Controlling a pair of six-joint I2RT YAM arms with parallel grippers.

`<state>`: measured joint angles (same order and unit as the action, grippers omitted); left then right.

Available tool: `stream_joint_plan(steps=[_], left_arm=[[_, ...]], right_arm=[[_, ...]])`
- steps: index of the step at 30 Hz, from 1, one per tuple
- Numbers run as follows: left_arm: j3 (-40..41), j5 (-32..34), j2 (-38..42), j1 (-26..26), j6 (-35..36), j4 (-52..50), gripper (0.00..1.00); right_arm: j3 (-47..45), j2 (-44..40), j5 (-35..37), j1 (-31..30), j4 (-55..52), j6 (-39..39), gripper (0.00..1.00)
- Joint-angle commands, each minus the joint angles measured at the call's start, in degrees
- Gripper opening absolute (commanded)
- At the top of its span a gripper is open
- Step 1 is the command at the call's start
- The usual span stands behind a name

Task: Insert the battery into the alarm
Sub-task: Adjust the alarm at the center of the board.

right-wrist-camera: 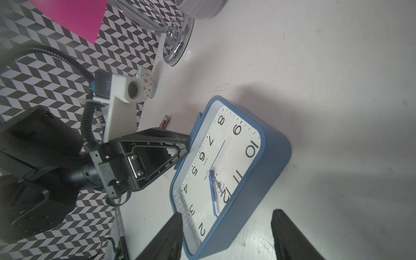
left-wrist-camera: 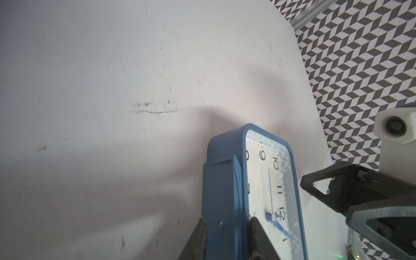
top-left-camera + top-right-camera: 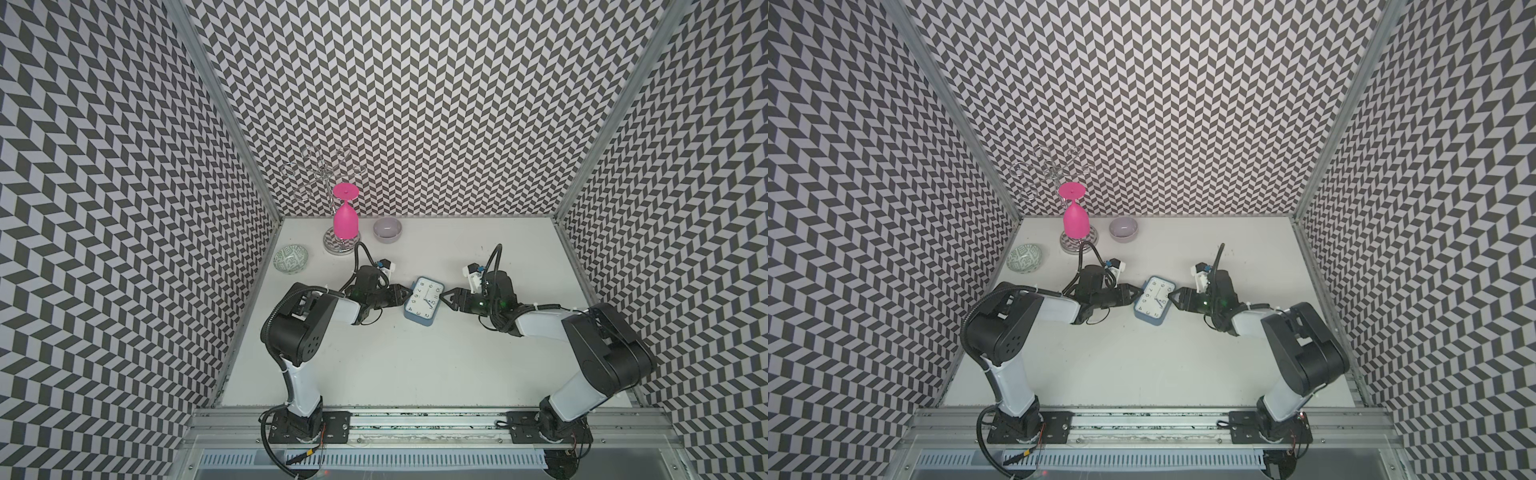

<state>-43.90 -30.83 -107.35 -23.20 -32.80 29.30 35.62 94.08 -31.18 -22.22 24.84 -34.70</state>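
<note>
The alarm (image 3: 424,305) (image 3: 1154,301), blue casing with a white dial facing up, sits tilted in the middle of the white table (image 3: 395,365). My left gripper (image 3: 409,293) (image 2: 227,221) is shut on its edge by the 6 and 7. One finger (image 2: 258,234) presses the dial and the other the back. My right gripper (image 3: 442,299) (image 1: 227,215) stands open, facing the long edge by the 11 and 12 without touching it. The battery (image 1: 165,120), small and reddish, lies on the table beyond the left gripper (image 1: 186,144). It is hidden in both top views.
A pink glass (image 3: 345,220) hangs upside down on a wire rack (image 3: 338,247) at the back left. A grey bowl (image 3: 387,229) stands beside it, and a green patterned bowl (image 3: 291,259) sits near the left wall. Patterned walls close in three sides.
</note>
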Motion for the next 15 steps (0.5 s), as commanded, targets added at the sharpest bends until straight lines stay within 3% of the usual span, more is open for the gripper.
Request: stream_joint_plan(steps=[1,5,15], left_arm=[[3.5,1.6,-2.0,1.7,-1.0,-4.8,0.28],[4.7,-2.1,-3.5,3.1,-3.8,-1.6,0.22],[6.6,-3.7,-4.7,4.8,-8.2,1.5,0.20]], right_arm=[[-0.2,1.7,-2.1,0.1,5.2,-3.1,0.63],[0.0,2.9,-3.3,0.1,6.7,-4.5,0.63],[0.3,6.7,-7.2,-0.1,11.7,-8.1,0.63]])
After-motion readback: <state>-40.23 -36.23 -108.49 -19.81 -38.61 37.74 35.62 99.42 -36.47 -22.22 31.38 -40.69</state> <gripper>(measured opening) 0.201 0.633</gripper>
